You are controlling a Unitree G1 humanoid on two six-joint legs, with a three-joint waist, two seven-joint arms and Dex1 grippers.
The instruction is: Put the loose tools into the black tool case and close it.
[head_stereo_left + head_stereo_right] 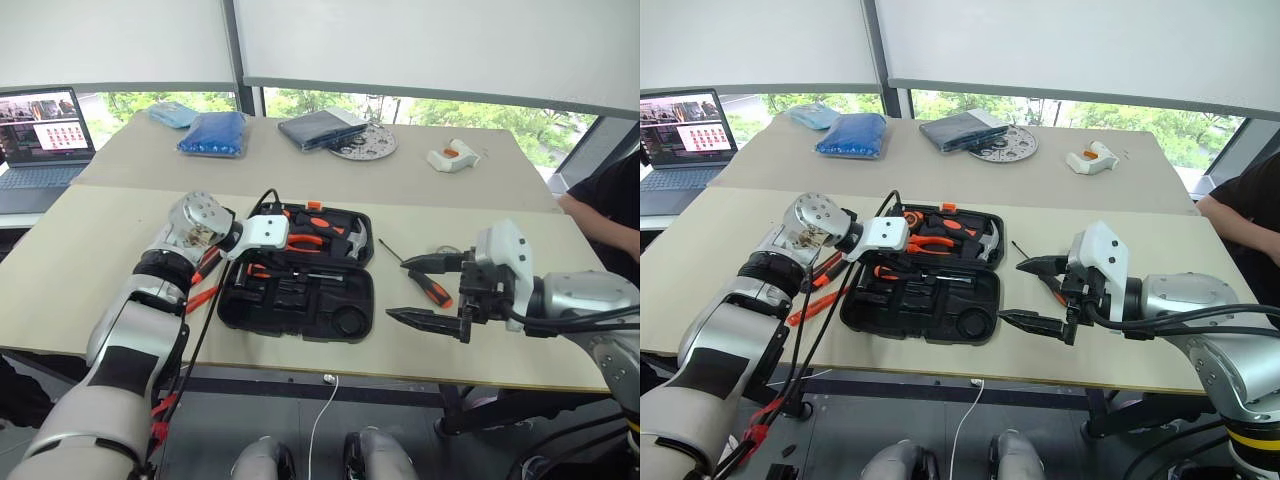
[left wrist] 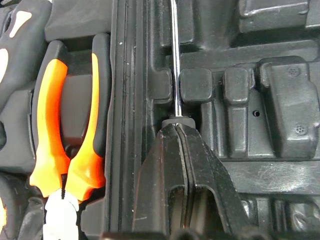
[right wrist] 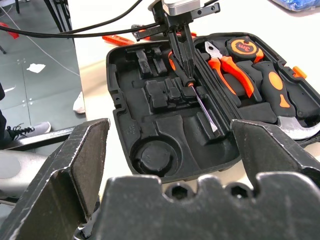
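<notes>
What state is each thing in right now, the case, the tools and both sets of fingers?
Black tool case: open, flat on the table.
Screwdriver in the case: in the case, not gripped.
Left gripper: fingers shut above that screwdriver.
Right gripper: fingers open, empty.
Second screwdriver: loose on the table, right of the case.
Pliers: seated in their recess.

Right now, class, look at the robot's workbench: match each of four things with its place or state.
Things:
1. left gripper
2. right gripper
3. orange-handled steel pliers
4. loose orange-black screwdriver

Places or states:
A. on the beige table, outside the case
B. fingers wide open, holding nothing
C. lying in its recess in the black moulded-plastic tool case
D. shut above a screwdriver in the case

Pairs: 1-D, 2-B, 3-C, 4-A
</notes>
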